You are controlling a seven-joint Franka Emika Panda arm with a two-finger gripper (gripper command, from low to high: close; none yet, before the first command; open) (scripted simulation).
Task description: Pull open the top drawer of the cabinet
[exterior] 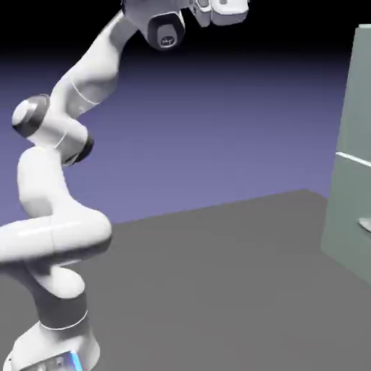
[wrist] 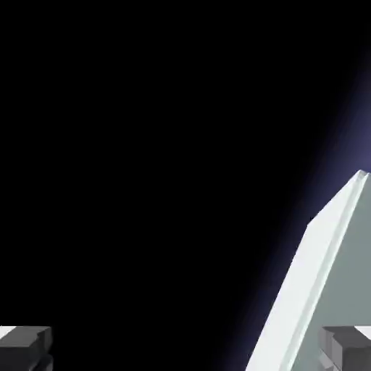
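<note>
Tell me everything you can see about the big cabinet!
The cabinet is pale grey-green, boxy and flat-sided. It stands at the exterior view's right, partly cut off by the picture's edge. A thin whitish seam divides its front panels, and the lower panel has a small pale handle. Nothing visible touches its front.

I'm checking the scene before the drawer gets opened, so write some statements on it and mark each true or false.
1. The gripper stands open. True.
2. The gripper is clamped on the small handle. False: nothing is between its fingertips.
3. The cabinet stands at the exterior view's right edge. True.
4. The top drawer is pulled far out. False: its front lies about in line with the panel below.
5. The small handle shows above the pale seam. False: it is below it.
</note>
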